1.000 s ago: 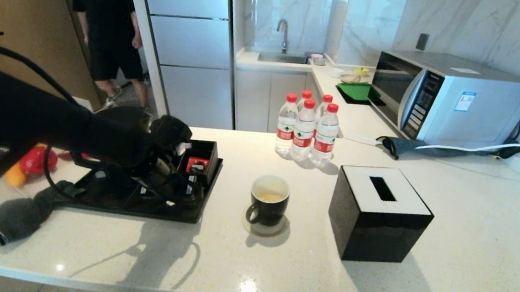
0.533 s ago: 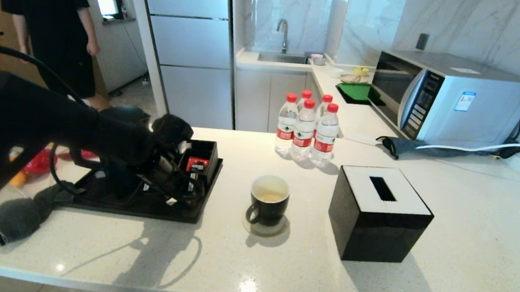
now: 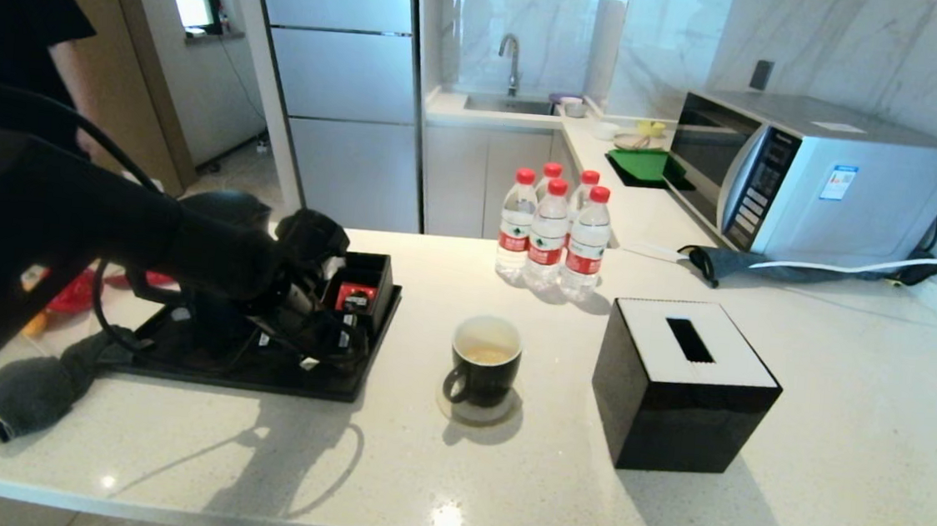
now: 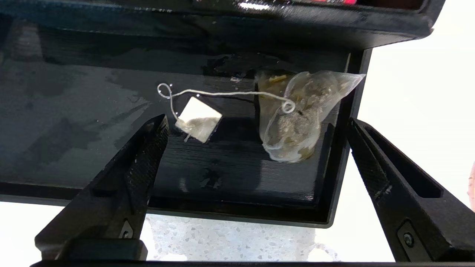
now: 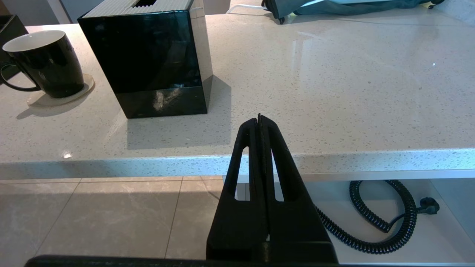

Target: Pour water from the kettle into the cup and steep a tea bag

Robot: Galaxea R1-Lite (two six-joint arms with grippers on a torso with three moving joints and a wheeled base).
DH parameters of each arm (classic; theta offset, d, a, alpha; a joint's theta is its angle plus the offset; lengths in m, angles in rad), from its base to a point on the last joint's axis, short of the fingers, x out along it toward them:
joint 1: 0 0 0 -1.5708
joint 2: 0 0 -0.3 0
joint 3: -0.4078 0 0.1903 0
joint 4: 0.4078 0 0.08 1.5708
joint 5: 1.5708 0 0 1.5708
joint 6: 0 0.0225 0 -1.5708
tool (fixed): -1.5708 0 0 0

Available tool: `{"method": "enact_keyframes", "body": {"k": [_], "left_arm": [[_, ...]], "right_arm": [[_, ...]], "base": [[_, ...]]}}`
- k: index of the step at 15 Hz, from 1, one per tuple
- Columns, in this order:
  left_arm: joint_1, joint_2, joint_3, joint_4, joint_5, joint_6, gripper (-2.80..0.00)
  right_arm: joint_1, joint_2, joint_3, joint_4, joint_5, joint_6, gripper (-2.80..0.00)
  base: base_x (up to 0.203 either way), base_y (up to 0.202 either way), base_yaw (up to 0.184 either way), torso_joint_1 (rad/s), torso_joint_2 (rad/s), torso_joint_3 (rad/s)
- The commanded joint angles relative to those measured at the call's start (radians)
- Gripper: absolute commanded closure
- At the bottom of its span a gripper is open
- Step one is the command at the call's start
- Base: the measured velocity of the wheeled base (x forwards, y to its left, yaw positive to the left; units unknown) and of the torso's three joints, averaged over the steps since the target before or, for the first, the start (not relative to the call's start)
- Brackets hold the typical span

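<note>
The left claw hangs wide open over the black tray, the wet tea bag lying ahead between its fingers, string trailing sideways to the tag.

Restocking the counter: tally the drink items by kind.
Clear plastic water bottles with red caps: 5
Black ceramic mug with white inside: 1
Wet translucent pyramid tea bag on the black tray: 1
Total: 7
</note>
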Motion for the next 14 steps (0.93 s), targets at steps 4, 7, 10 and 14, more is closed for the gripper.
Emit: {"method": "enact_keyframes", "body": {"k": [4,7,10,14], "left_arm": [[0.000,-0.003,0.005,0.001,0.015,-0.002,-2.80],[0.000,-0.002,0.007,0.001,0.016,-0.001,-2.80],[0.000,0.000,0.007,0.001,0.018,0.000,-2.80],[0.000,0.003,0.007,0.001,0.018,0.000,-2.80]], "right_arm": [[0.000,0.000,-0.001,0.000,0.000,0.001,0.00],[0.000,0.000,-0.001,0.000,0.000,0.001,0.00],[0.000,0.000,0.001,0.000,0.000,-0.001,0.00],[0.000,0.000,0.000,0.000,0.000,0.000,0.00]], "base": [[0.000,0.000,0.000,0.000,0.00,0.000],[0.000,0.000,0.000,0.000,0.00,0.000],[0.000,0.000,0.000,0.000,0.00,0.000],[0.000,0.000,0.000,0.000,0.00,0.000]]}}
